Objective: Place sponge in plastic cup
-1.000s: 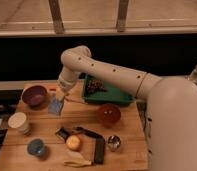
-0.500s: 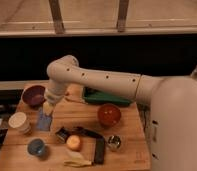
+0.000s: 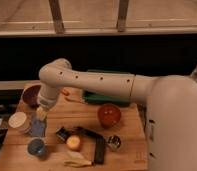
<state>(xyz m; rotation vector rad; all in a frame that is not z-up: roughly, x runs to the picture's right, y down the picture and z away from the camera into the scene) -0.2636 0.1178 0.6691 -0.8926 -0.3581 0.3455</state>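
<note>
The arm (image 3: 87,82) reaches from the robot's white body (image 3: 174,125) at the right of the frame towards the left, bends at an elbow in the centre left, and turns downward. The gripper (image 3: 41,115) points down at the left side of the wooden table (image 3: 129,150), in the lower left of the frame.

Gripper state: closed on the upper edge of the sponge (image 3: 37,128) – the grey-blue block hangs directly below the gripper tip. The sponge is just right of the white cup (image 3: 19,121) and above the plastic cup (image 3: 36,147) in the frame; it is not inside the plastic cup. The plastic cup stands near the lower left corner of the table.

Other items on the table:
- dark bowl (image 3: 31,94) – upper left, behind the gripper;
- green tray (image 3: 104,96) at the far edge, partly hidden by the arm;
- red bowl (image 3: 109,115) in the centre;
- metal cup (image 3: 113,143) below the red bowl;
- black bar (image 3: 99,150) at the lower centre, left of the metal cup;
- round orange object (image 3: 73,143) left of the black bar.
</note>
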